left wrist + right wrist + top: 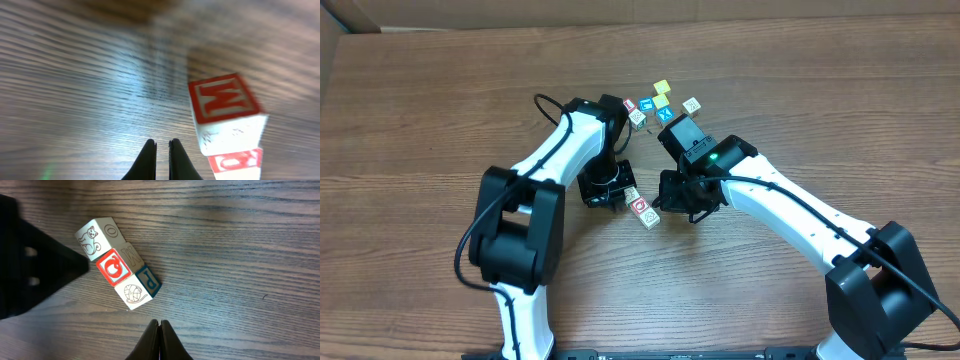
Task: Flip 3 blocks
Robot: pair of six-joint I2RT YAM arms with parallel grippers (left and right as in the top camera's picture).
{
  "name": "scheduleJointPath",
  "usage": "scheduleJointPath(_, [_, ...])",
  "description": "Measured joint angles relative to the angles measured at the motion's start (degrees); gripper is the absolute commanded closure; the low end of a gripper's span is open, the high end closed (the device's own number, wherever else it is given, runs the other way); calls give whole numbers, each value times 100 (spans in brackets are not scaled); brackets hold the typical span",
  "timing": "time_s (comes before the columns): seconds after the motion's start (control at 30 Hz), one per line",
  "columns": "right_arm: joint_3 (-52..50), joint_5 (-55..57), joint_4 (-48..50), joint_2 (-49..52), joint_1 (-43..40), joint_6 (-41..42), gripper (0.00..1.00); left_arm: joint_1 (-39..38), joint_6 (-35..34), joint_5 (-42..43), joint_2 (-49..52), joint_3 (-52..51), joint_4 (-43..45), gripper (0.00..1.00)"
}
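Right wrist: three blocks (114,266) touch in a row on the table (240,255)

Three blocks (641,206) lie touching in a row on the tabletop (420,120), between the left end effector (612,196) and the right end effector (672,200), with other cubes (660,100) clustered farther back.

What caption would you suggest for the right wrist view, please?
Shut right hand poised near a row of three picture blocks on a wooden table.
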Motion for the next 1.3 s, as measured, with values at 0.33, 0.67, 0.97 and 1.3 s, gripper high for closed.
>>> scheduleJointPath(0.33, [0, 2, 37, 0, 0, 2, 96, -13, -166, -1091, -981, 9, 1003, 96])
scheduleJointPath(0.67, [0, 0, 39, 0, 0, -2, 96, -334, -166, -1239, -164, 2, 1001, 96])
scheduleJointPath(0.97, [0, 2, 37, 0, 0, 0, 96, -339, -160, -940, -52, -2, 942, 96])
scheduleJointPath(1.3, [0, 2, 85, 0, -2, -9, 93, -317, -140, -717, -52, -2, 861, 96])
